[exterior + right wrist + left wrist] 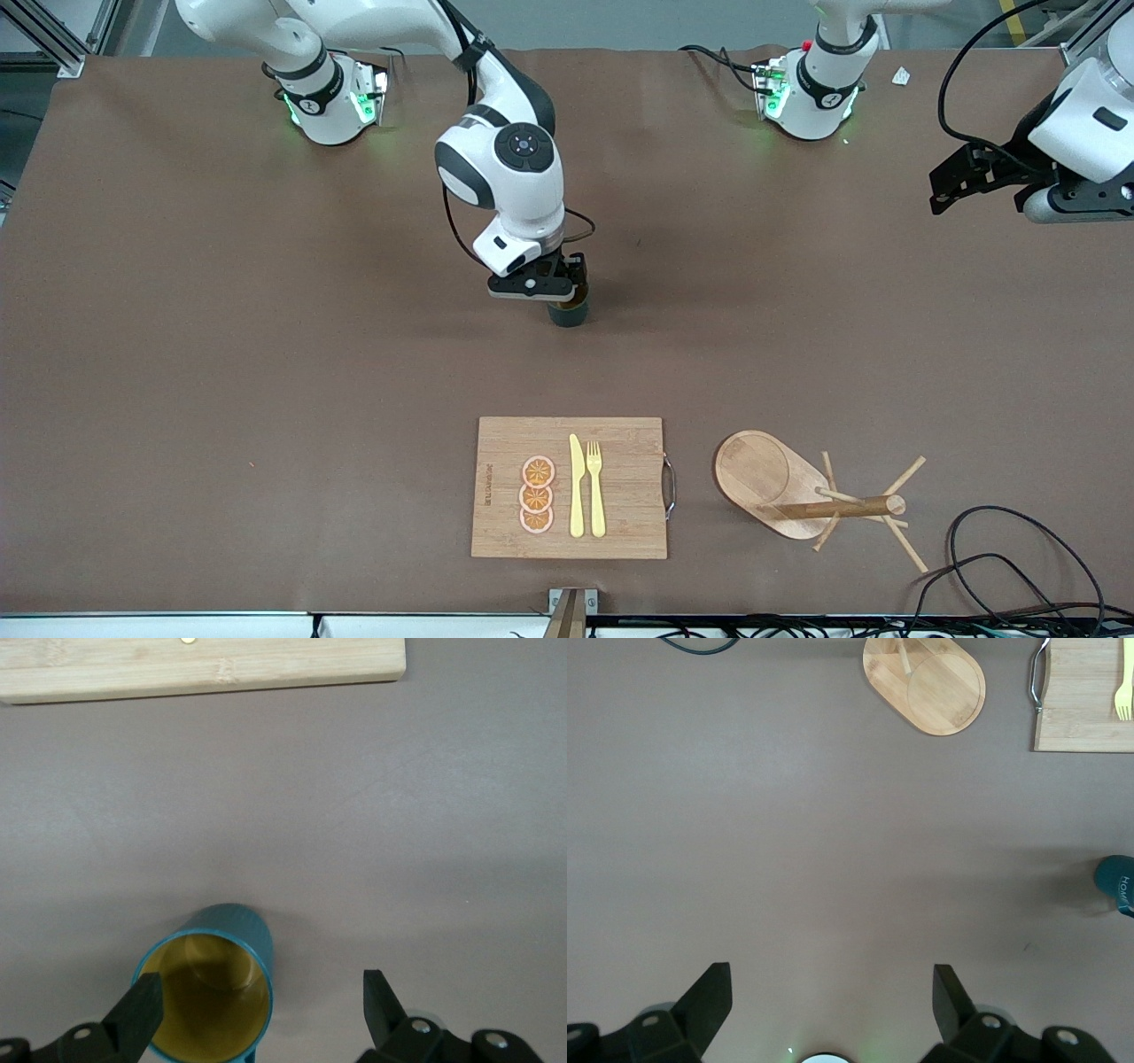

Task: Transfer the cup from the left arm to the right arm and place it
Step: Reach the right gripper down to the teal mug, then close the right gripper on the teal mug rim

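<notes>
The dark teal cup (568,312) stands upright on the table's middle, and its ochre inside shows in the right wrist view (208,992). My right gripper (558,297) hangs directly over it, open. In the right wrist view the right gripper (261,1005) has one finger (142,1010) at the cup's rim and the other well clear of the cup wall; nothing is gripped. My left gripper (952,182) waits raised at the left arm's end of the table, open and empty (833,979). The cup (1118,881) shows far off in the left wrist view.
A bamboo cutting board (620,523) lies nearer the front camera than the cup, carrying a yellow knife (577,487), a fork (595,487) and orange slices (537,496). Beside it, a wooden peg stand (788,487) stands upright. Black cables (1001,567) coil at the corner.
</notes>
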Robot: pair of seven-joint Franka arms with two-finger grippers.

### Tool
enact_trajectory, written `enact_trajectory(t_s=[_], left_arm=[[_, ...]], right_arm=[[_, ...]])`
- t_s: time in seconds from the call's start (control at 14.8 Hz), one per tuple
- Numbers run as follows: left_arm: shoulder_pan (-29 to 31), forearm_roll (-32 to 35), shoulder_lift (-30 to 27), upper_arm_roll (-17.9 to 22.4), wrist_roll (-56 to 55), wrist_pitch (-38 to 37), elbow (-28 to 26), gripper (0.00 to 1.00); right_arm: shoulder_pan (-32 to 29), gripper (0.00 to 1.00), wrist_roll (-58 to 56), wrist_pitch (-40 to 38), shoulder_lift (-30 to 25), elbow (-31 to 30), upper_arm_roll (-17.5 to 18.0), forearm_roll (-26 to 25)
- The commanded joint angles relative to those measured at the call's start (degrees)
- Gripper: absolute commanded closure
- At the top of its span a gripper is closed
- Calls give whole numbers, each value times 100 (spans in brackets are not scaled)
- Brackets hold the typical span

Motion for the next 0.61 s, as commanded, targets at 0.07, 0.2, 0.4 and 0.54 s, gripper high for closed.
enact_trajectory(t_s=[0.07,0.2,0.4,0.54], left_arm=[[22,-79,-160,-10,99,-20,-97,0],[30,-79,-177,-10,116,-64,-79,0],[39,-79,-177,-1,108,-143,-70,0],[74,-79,-177,-1,108,-231,-79,0]], right_arm=[[27,0,-20,49,467,327,1,-325],[19,0,-29,49,476,319,1,-335],[1,0,-37,84,485,257,1,-501],[18,0,-37,137,485,205,1,-528]])
